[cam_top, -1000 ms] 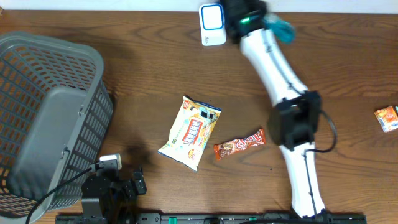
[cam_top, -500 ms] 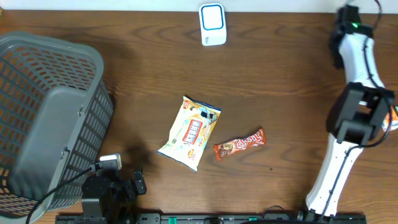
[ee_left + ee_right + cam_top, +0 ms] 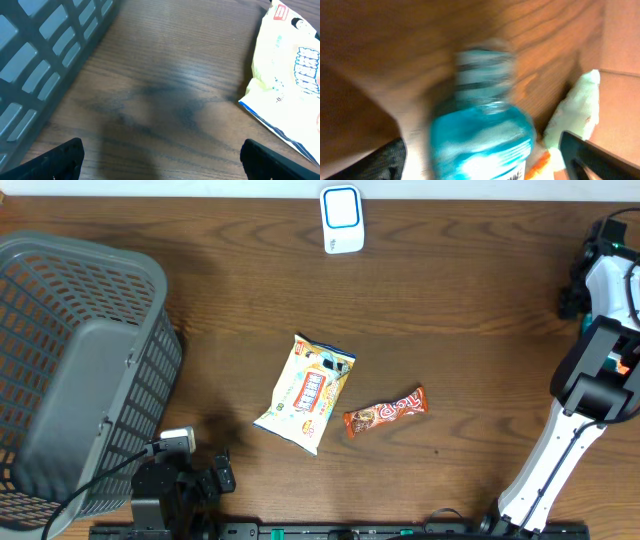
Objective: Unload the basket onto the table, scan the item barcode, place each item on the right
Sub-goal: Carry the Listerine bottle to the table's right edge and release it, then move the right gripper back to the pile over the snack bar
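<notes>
A teal bottle (image 3: 480, 135) with a ribbed cap fills the right wrist view, blurred, lying between the spread fingers of my right gripper (image 3: 487, 157). There is a gap on each side of it, so that gripper is open. In the overhead view the right arm (image 3: 600, 370) reaches to the table's far right edge and the bottle is hidden there. The white and blue scanner (image 3: 342, 218) stands at the back centre. My left gripper (image 3: 162, 157) hangs open over bare wood with nothing between its fingers.
A grey basket (image 3: 80, 370) stands at the left, and its wall (image 3: 45, 60) is close to the left gripper. A yellow snack bag (image 3: 305, 392) and a brown candy bar (image 3: 385, 412) lie mid-table. A pale green packet (image 3: 575, 112) lies beside the bottle.
The right arm swung from beside the scanner to the far right edge, taking the teal bottle along, and its jaws have spread apart. The left arm has not moved.
</notes>
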